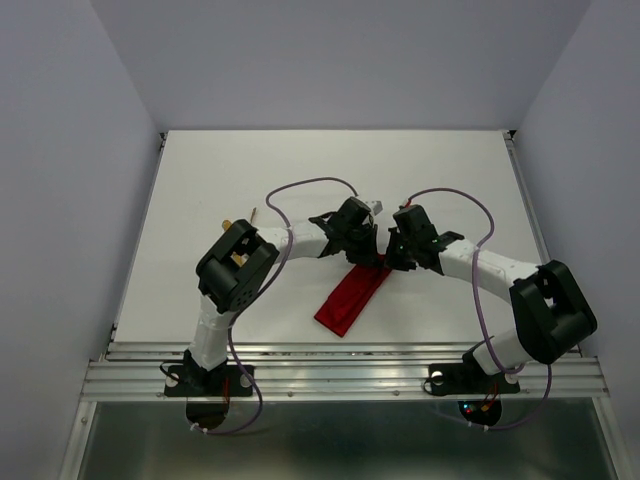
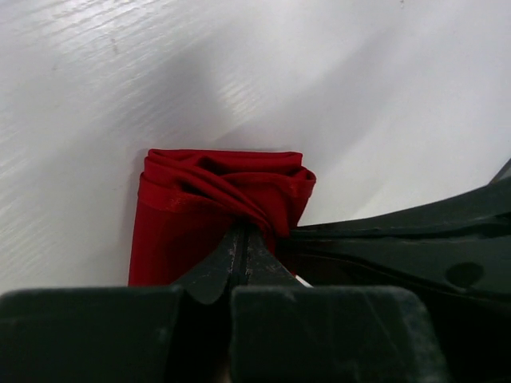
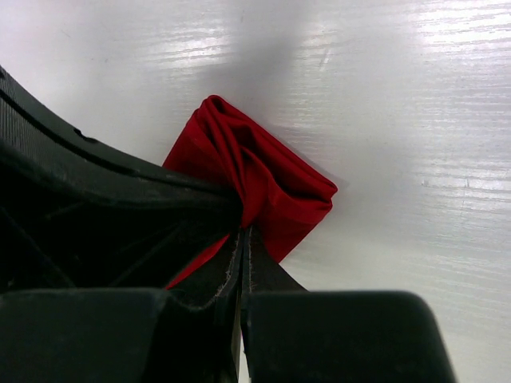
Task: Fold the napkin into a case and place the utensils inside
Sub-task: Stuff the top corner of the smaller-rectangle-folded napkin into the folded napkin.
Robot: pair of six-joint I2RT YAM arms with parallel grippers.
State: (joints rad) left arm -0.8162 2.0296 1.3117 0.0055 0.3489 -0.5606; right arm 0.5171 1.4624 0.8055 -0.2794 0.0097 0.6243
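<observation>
- The case (image 1: pixel 350 300), a narrow red pouch, lies on the worktop (image 1: pixel 450 180) just toward 6 o'clock of centre, running from 7 to 1 o'clock.
- The left fingers (image 2: pixel 217 270) are pinched tight on its bunched 1 o'clock end.
- The right fingers (image 3: pixel 267 275) are clamped on that same end, alongside.

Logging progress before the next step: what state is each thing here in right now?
napkin: folded into a narrow strip, its far end bunched and pinched.
left gripper: shut on the napkin's bunched end.
right gripper: shut on that same end.
utensils: outside the napkin, mostly hidden behind the left arm.
</observation>
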